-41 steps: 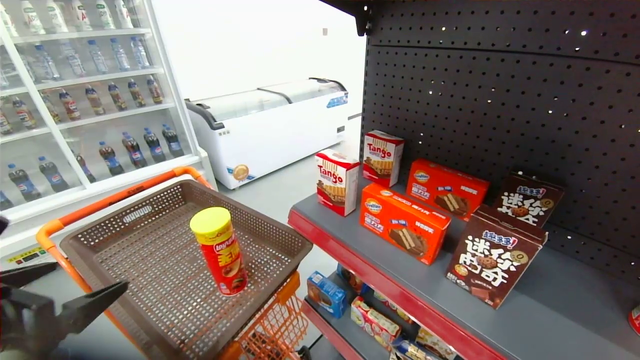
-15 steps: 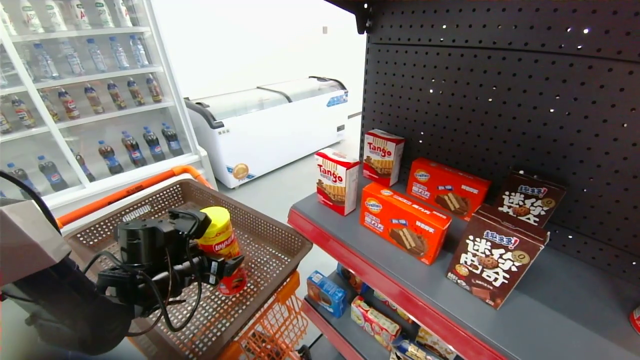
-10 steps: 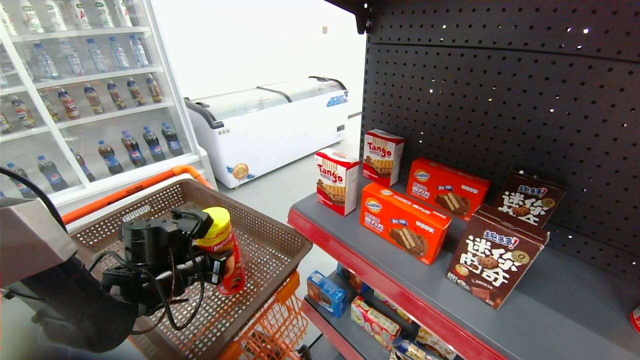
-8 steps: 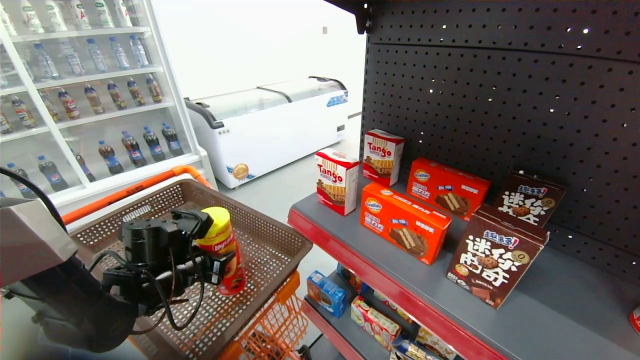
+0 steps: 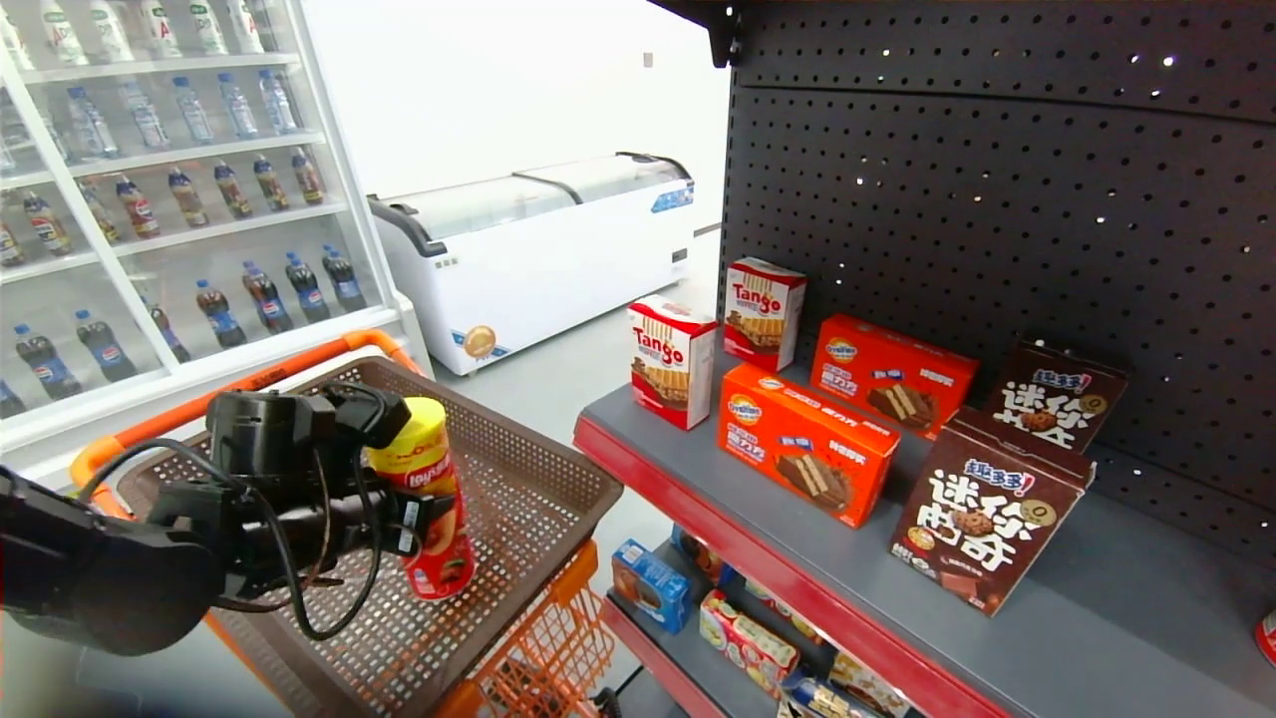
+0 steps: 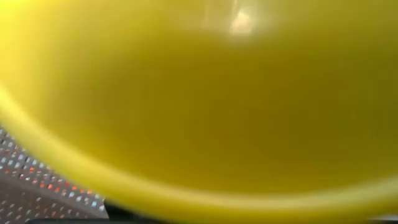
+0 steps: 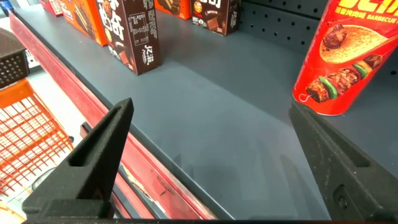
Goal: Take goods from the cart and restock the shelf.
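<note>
Over the cart's basket (image 5: 518, 435), your can (image 5: 411, 469) stands nearly upright, yellow lid (image 6: 199, 93) on top, long axis close to vertical. Left gripper (image 5: 424, 519) is clamped on its side about mid-height, arm coming in from the can's left. Can't tell whether the base is off the basket floor. Shelf (image 5: 1097, 618) lies to the can's right, beyond the basket rim and higher up. Likely call: lift clear first, then carry right. Right gripper (image 7: 208, 124) hovers over bare shelf, fingers apart, holding nothing, a second can (image 7: 348, 56) near it. Left arm owns this one.

Head looks down, wrists close, shelf (image 5: 1126, 608) shared
</note>
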Robot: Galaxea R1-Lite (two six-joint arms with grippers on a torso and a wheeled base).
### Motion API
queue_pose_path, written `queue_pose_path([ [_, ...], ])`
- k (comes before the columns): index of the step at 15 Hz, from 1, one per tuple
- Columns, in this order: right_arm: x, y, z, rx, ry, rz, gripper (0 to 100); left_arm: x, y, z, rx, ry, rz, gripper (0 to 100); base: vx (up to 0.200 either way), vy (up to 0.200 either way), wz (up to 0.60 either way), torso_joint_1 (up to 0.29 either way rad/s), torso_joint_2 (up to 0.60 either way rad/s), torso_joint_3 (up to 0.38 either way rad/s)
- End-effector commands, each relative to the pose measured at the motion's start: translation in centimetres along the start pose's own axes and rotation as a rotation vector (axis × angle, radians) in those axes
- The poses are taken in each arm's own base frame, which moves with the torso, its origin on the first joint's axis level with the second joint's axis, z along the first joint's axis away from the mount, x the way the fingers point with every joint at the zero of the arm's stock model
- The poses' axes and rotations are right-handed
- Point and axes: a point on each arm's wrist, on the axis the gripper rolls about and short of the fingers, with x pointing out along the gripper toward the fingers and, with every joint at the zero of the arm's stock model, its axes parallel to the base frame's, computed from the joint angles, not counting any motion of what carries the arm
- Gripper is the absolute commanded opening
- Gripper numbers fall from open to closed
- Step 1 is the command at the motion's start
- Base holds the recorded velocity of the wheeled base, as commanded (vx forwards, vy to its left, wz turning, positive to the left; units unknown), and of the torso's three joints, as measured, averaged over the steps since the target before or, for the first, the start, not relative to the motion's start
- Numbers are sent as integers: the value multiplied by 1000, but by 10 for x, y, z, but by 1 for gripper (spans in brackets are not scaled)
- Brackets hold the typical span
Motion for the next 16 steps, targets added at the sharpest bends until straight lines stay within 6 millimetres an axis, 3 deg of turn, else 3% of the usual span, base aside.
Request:
queue_pose_path([
  [1, 0, 0, 0, 0, -1, -1, 100, -55, 0, 35, 5, -120, -13, 0, 0, 0, 0, 0, 0, 0],
  [5, 0, 0, 0, 0, -1, -1, 100, -101, -4, 20, -4, -138, -65, 0, 0, 0, 0, 0, 0, 0],
  [10, 0, 0, 0, 0, -1, -1, 100, -131, -13, 22, 25, -231, -152, 0, 0, 0, 0, 0, 0, 0],
  [13, 0, 0, 0, 0, -1, -1, 100, -140, -16, 15, 25, -214, -207, 0, 0, 0, 0, 0, 0, 0],
  [14, 0, 0, 0, 0, -1, -1, 100, -153, -19, 3, 20, -143, -298, 0, 0, 0, 0, 0, 0, 0],
  [16, 0, 0, 0, 0, -1, -1, 100, -155, -20, 0, 19, -135, -317, 0, 0, 0, 0, 0, 0, 0],
])
